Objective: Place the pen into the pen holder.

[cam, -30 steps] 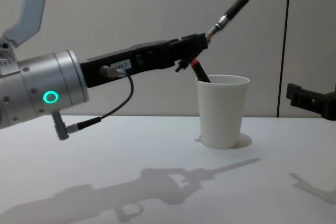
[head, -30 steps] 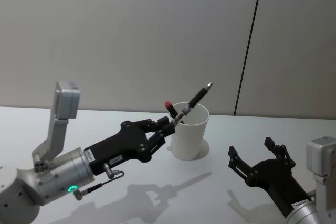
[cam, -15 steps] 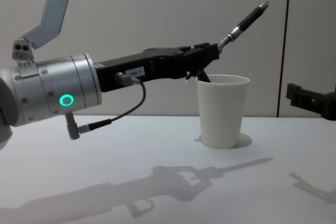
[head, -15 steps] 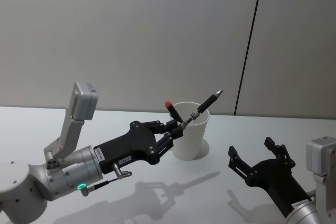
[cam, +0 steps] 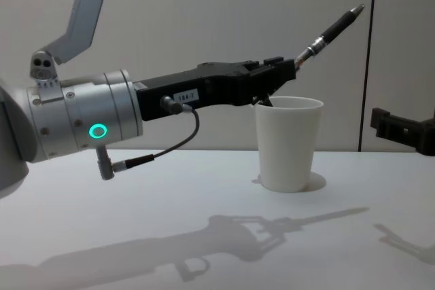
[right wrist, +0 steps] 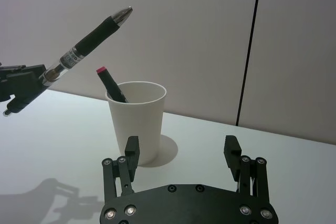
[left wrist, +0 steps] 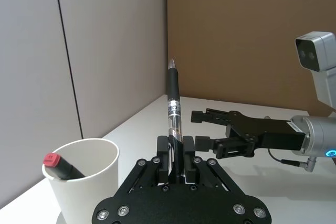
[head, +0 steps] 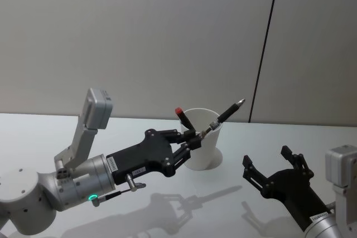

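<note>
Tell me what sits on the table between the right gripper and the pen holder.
Nothing: in the right wrist view, bare table separates the open right gripper from the pen holder.

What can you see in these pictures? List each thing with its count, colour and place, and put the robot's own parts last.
pen: one, black with a silver tip, tilted over the pen holder.
pen holder: one, white paper cup, upright on the table.
red-capped marker: one, black body, leaning inside the pen holder.
table: one, white, under the pen holder.
wall: grey panels, behind the table.
left gripper: one, black, fingers shut on the pen at the pen holder's rim.
right gripper: one, black, fingers open, low on the robot's right.
</note>
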